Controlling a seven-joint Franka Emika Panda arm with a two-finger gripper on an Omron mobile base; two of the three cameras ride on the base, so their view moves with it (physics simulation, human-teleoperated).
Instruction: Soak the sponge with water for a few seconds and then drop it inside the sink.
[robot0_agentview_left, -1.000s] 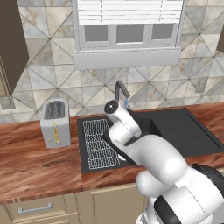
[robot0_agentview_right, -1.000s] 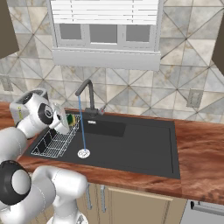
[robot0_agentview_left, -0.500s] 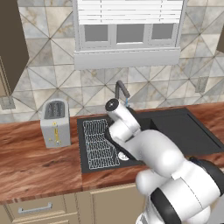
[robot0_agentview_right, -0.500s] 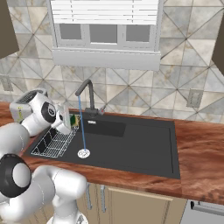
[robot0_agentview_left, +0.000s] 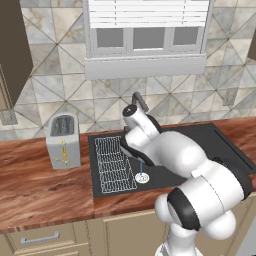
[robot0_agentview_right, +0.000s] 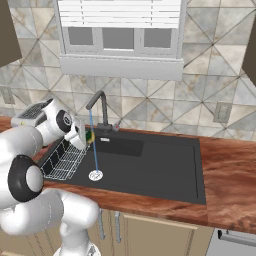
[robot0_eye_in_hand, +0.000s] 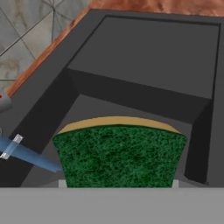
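Note:
The green sponge (robot0_agentview_right: 90, 136) with its yellow underside is pinched in my gripper (robot0_agentview_right: 85, 136), which is shut on it over the left part of the dark sink (robot0_agentview_right: 165, 165). A thin pale-blue stream of water (robot0_agentview_right: 93, 145) falls from the faucet spout to the round drain (robot0_agentview_right: 95, 175), and the sponge sits right against it, at its left. In the hand view the sponge (robot0_eye_in_hand: 118, 153) is close up, with the water (robot0_eye_in_hand: 30, 158) slanting in at its lower left corner and the sink basin (robot0_eye_in_hand: 144, 57) beyond. In the left base view my arm hides the sponge, and a short piece of water (robot0_agentview_left: 141, 167) shows above the drain.
A white wire rack (robot0_agentview_right: 62, 161) lies in the sink's left end, under my hand. The dark gooseneck faucet (robot0_agentview_right: 100, 107) rises behind the basin. A silver toaster (robot0_agentview_left: 64, 140) stands on the wooden counter (robot0_agentview_left: 35, 190) to the left. Window sill and tiled wall lie behind.
My hand has carried the sponge sideways from above the rack towards the water stream, and it now sits against the stream. The grip has stayed shut.

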